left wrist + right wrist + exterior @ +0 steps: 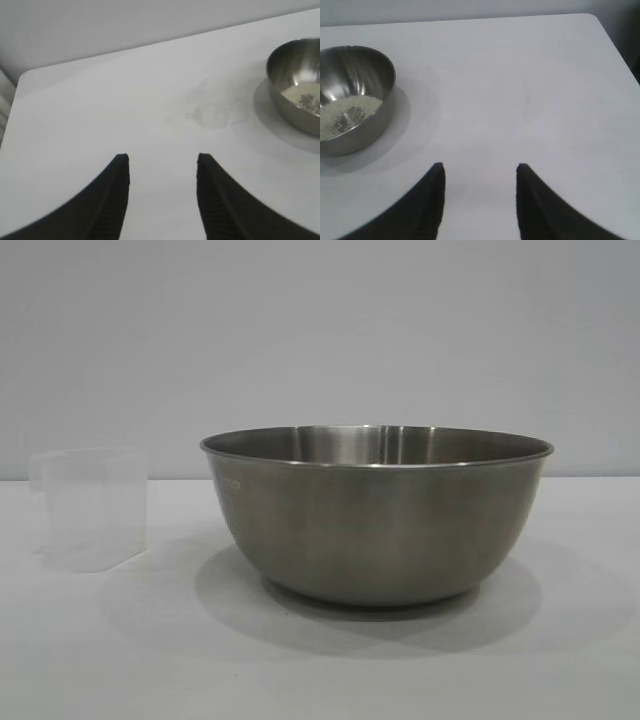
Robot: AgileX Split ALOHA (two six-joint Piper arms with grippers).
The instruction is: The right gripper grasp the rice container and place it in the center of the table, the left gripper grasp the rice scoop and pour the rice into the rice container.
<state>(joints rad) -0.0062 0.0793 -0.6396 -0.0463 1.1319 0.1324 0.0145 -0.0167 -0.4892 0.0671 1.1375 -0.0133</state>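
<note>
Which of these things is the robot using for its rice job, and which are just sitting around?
For the job:
rice container
rice scoop
rice, already in the container
left gripper, open over bare table
right gripper, open

Just lying about:
nothing else shows

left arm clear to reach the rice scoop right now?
Probably yes. The left gripper is open over bare table, and the rice scoop stands upright, apart from the rice container, with nothing between them. The clear scoop shows only faintly in the left wrist view.
</note>
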